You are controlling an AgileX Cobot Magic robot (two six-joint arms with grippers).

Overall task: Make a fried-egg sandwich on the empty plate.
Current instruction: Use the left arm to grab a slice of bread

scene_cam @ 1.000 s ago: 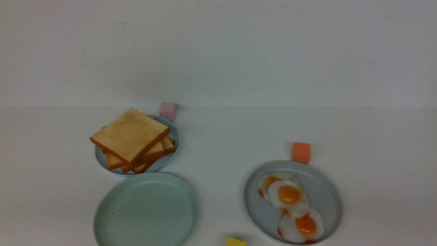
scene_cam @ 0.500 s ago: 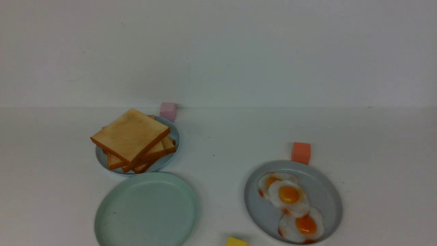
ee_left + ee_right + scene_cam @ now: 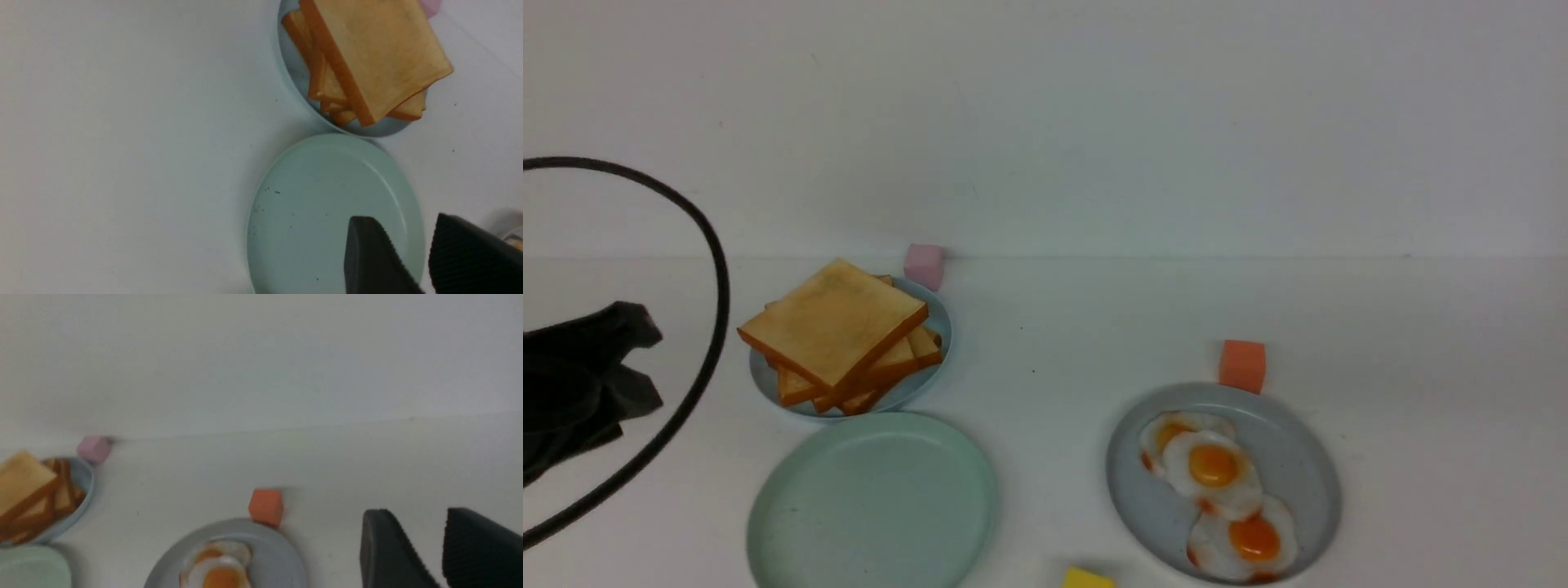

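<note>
Toast first: L gripper (image 3: 402,222) (jaws part-open, empty) should take top slice (image 3: 833,322) off toast pile (image 3: 907,359), at 11 o'clock from empty plate (image 3: 874,502), gripping its edge w/o dragging others.

White worktop (image 3: 1094,327) carries: blue plate (image 3: 941,327) left of centre; mint plate (image 3: 874,506) just below it; grey plate (image 3: 1298,465) lower right. Pink cube (image 3: 923,265) at blue plate's upper edge, orange cube (image 3: 1242,366) at grey plate's top, yellow cube (image 3: 1086,579) at bottom edge.

The front camera is facing twelve o'clock, wide. Both wrist cameras are sitting nearer, sharing the mint-green plate (image 3: 874,498) low in view.
</note>
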